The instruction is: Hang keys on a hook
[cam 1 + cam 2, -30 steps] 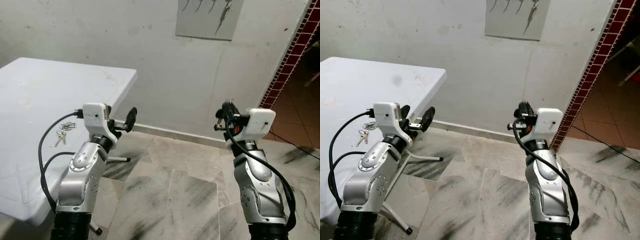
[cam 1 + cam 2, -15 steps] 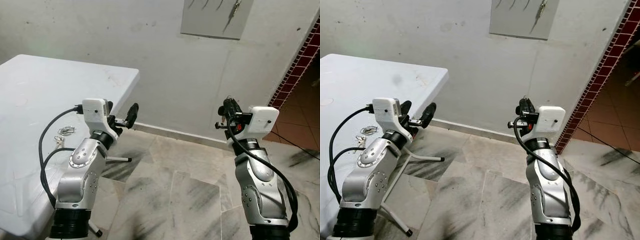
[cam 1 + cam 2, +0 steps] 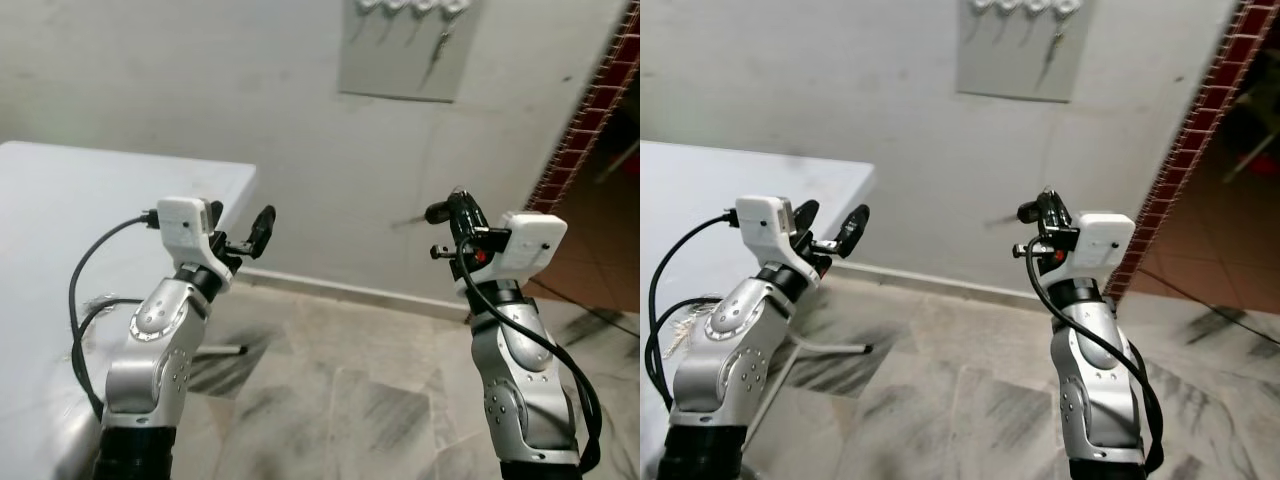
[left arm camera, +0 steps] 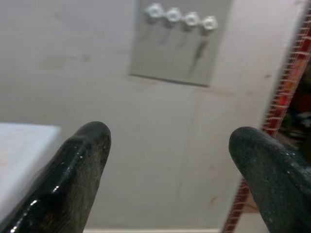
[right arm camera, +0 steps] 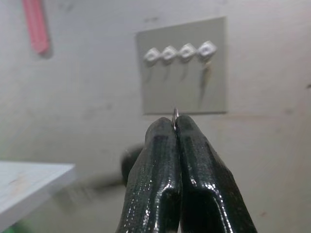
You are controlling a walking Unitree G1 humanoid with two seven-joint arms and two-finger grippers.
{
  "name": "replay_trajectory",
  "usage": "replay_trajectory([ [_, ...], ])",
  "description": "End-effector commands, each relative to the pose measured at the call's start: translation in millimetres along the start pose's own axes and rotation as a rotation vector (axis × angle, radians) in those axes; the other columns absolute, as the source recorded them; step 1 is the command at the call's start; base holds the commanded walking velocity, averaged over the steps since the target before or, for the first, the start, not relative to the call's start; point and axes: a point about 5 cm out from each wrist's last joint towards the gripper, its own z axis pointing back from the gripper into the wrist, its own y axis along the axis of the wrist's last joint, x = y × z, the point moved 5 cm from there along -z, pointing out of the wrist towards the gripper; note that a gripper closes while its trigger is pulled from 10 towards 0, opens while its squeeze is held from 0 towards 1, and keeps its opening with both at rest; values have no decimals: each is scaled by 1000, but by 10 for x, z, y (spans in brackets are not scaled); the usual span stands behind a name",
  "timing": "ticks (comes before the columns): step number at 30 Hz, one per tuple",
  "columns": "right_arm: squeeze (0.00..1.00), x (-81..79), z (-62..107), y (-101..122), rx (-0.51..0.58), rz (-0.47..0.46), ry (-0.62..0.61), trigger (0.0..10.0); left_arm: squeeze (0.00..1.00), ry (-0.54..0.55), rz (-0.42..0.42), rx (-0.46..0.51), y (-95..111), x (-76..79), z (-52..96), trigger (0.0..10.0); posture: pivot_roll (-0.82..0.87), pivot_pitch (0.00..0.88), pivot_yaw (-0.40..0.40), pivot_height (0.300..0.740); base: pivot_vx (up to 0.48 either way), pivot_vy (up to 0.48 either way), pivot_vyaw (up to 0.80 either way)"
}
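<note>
**Both arms up, facing the hook board**

Right gripper (image 5: 176, 127) raised toward the grey board (image 5: 183, 73) on the wall, fingers pressed tight together with a thin bit of metal (image 5: 175, 113) poking out at the tips, too small to name; left gripper (image 4: 167, 145) held up beside the white table (image 3: 70, 200), fingers wide apart and holding nothing; four white hooks (image 5: 179, 52) in a row high on the board, something thin hanging from the last one; keys (image 3: 680, 325) blurry on the table behind the left arm.

Left gripper (image 3: 243, 234) raised, fingers spread wide; right gripper (image 5: 175, 127) raised, fingers pressed together.
</note>
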Motion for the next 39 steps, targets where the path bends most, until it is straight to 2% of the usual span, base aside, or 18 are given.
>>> replay_trajectory([
  [1,0,17,-12,36,9,-5,-12,10000,0,-14,-8,-6,14,28,-10,10000,11,0,26,715,480,0,0],
  [39,0,-32,4,23,-13,-18,24,10000,0,12,23,-3,-16,40,17,10000,15,0,4,715,480,0,0],
])
